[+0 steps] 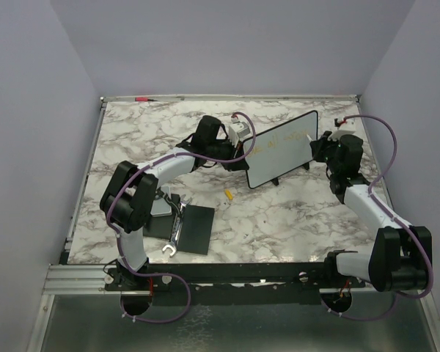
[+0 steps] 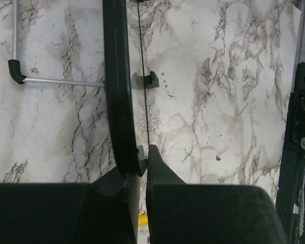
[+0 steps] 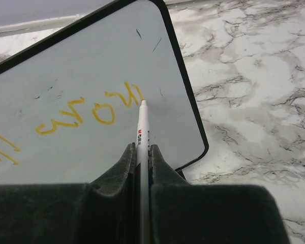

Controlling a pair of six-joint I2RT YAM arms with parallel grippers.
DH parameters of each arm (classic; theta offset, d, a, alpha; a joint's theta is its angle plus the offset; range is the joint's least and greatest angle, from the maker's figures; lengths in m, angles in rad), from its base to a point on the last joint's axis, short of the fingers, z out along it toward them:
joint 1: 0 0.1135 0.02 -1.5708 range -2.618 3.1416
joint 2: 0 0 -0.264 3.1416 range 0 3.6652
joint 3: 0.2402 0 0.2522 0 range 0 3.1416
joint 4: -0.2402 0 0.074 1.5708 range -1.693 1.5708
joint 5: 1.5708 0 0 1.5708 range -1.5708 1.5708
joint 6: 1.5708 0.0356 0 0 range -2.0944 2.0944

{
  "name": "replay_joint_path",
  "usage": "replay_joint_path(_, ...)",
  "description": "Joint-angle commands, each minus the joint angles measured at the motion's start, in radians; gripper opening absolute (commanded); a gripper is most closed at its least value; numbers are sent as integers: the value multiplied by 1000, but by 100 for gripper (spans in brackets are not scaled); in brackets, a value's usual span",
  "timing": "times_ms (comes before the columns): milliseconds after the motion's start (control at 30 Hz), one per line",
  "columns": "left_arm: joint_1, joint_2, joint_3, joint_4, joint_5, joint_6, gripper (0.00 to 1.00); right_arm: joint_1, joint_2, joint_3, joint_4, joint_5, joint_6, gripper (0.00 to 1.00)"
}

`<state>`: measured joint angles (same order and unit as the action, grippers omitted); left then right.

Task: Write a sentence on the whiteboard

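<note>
My right pincer (image 3: 142,149) grips a white marker (image 3: 142,127). Its tip meets the whiteboard (image 3: 81,61) straight ahead, and the yellow sentence (image 3: 76,114) runs off leftward. My left pincer (image 2: 142,158) clamps the whiteboard's black frame, which stands tilted on the bench (image 3: 254,76).

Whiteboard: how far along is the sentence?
Done: yellow lettering already runs across the whiteboard. In hand: the left gripper clamps the whiteboard's frame, and the right gripper holds the marker with its tip at the last letter. Left: the text isn't readable, so I can't tell whether more words are due.
</note>
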<state>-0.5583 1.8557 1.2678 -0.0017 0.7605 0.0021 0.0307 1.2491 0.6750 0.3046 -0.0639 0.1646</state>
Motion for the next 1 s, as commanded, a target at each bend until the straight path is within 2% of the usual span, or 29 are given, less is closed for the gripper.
replay_joint_path(0, -2, 13, 16, -22, 13, 33, 0, -2, 14, 17, 20, 22, 1, 1)
replay_joint_path(433, -2, 13, 16, -21, 13, 33, 0, -3, 30, 99, 21, 22, -23, 1)
replay_joint_path(967, -2, 13, 16, -23, 14, 32, 0, -3, 61, 53, 9, 50, 1, 1)
